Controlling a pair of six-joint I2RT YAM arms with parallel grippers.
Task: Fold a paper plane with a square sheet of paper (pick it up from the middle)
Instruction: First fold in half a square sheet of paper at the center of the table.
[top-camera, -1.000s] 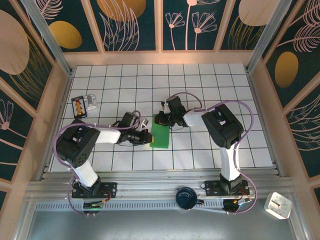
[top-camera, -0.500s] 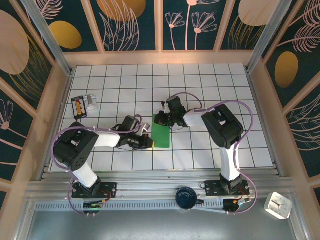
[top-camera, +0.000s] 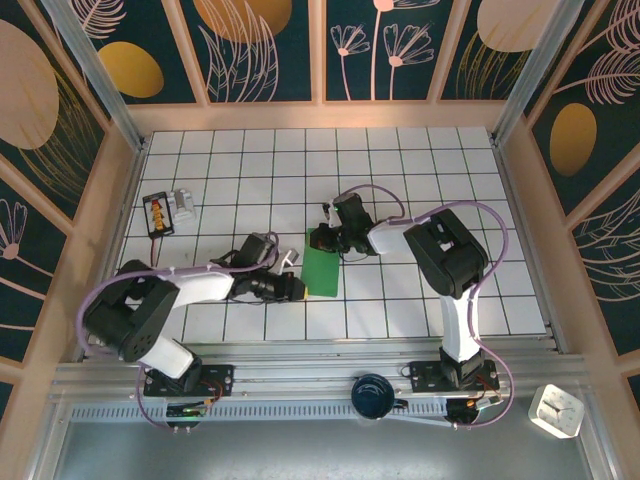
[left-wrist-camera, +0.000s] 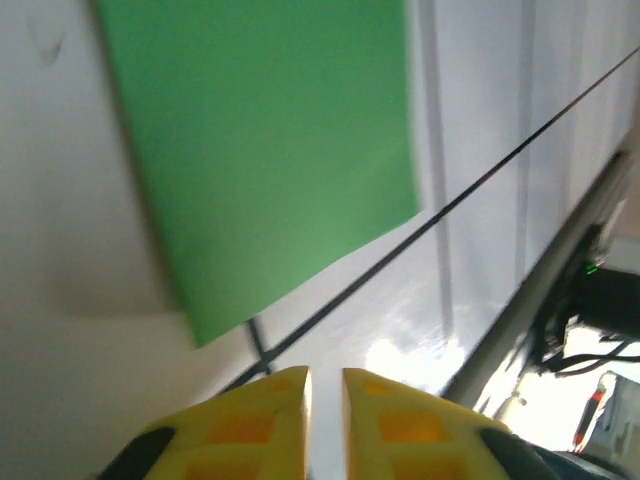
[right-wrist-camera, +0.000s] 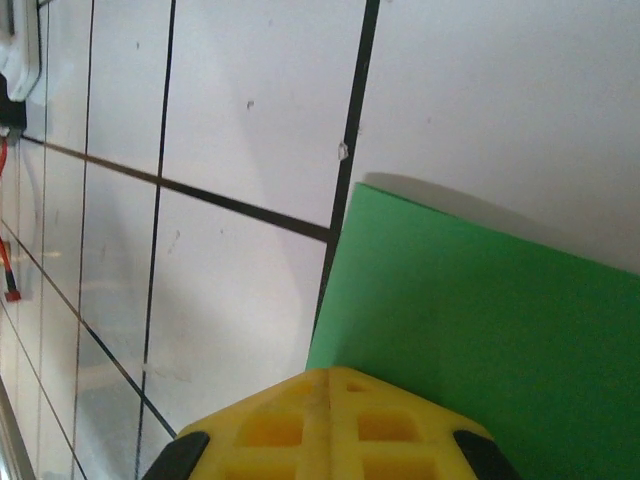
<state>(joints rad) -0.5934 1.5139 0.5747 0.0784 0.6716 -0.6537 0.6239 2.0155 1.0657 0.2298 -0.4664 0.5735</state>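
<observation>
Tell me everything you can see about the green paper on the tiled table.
The green paper is a thin, plain, matte sheet. It shows as a rectangle, longer from near to far, so it looks folded, though no crease is visible. It lies flat near the middle of the white tiled table. The shut right gripper sits over its far edge and seems to press it down. The left gripper is just off its near left corner, not touching.

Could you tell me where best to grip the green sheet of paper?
Probably the long left edge, approached low from the left: the sheet of paper lies flat, the right gripper sits shut at its far end, and the left gripper is near that edge.
</observation>
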